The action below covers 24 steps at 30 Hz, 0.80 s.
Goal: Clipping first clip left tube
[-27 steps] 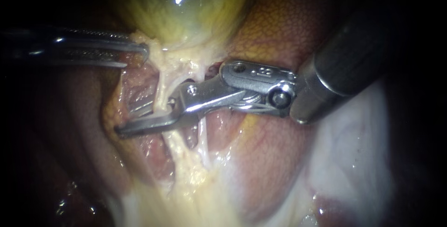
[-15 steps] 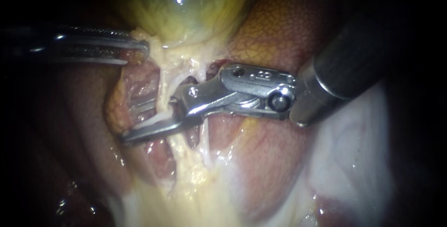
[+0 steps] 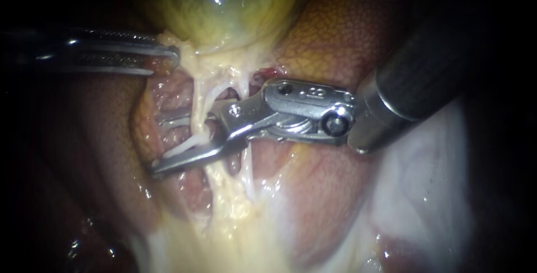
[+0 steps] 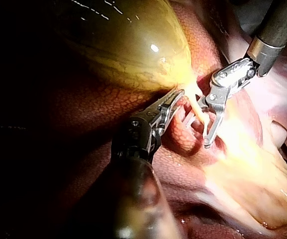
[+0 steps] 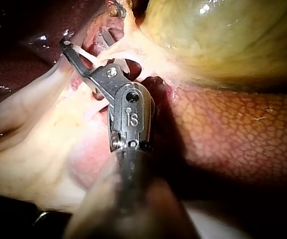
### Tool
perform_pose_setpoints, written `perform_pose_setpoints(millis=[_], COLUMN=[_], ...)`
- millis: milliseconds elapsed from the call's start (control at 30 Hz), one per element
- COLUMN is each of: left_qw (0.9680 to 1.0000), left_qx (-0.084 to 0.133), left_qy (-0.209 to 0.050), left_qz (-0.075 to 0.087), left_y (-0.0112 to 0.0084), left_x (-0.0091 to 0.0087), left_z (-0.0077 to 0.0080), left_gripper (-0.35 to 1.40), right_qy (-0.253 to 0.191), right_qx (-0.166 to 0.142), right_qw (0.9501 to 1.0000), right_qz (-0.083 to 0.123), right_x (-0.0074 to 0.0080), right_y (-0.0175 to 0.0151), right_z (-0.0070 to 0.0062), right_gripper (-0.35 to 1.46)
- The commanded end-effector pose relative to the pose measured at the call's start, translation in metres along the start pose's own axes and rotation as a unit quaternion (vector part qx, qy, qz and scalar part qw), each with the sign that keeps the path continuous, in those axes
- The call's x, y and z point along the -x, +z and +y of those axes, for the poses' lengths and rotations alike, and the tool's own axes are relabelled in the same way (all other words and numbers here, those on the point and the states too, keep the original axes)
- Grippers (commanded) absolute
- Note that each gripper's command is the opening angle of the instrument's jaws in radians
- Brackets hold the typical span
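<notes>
Slender silver left instrument [image 3: 172, 57]: shaft melts into darkness at the edge. Glossy yellow-green gallbladder [image 3: 224, 10] cropped above. Steel right instrument [image 3: 159, 144]: dark shaft runs off-view.

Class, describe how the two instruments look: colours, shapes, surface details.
The left instrument has long, slim silver jaws with fine ridged teeth on a dark shaft. The right instrument has a dark round shaft, a shiny steel wrist with round pins, thin cables, small stamped marks and slender jaws.

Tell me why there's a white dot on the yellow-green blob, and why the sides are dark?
Endoscope view: the dot is lamp glare on the wet gallbladder; light falls mid-scene, leaving the left instrument shadowed. Left wrist view: similar glare, darkness beside it. Right wrist view: glare too, plus shine on the right instrument.
</notes>
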Motion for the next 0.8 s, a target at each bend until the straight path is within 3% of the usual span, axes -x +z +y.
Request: perform_pose_setpoints(millis=[33,167,300,367,800], left_qw=[1.0000,1.0000,1.0000,1.0000,1.0000], left_qx=[0.000,0.000,0.000,-0.001,-0.001], left_qy=[0.000,0.000,0.000,0.000,0.000], left_qz=[0.000,0.000,0.000,0.000,0.000], left_y=[0.0000,0.0000,-0.0001,-0.0001,-0.0002], left_x=[0.0000,0.0000,0.0000,0.0000,0.0000], left_z=[0.0000,0.0000,0.0000,0.0000,0.0000], left_gripper=[-0.35,-0.35,-0.35,-0.35,-0.35], right_qy=[0.000,0.001,0.005,0.008,0.019], right_qx=[0.004,0.031,0.084,0.102,0.106], right_qw=[1.0000,0.9995,0.9953,0.9930,0.9923], right_qz=[0.000,-0.004,-0.048,-0.059,-0.061], right_x=[0.0001,0.0004,0.0005,0.0006,0.0009], right_y=[-0.0002,-0.0008,-0.0013,-0.0015,-0.0035], right_z=[0.0001,0.0004,0.0005,0.0002,-0.0010], right_gripper=[0.48,0.47,0.46,0.46,0.45])
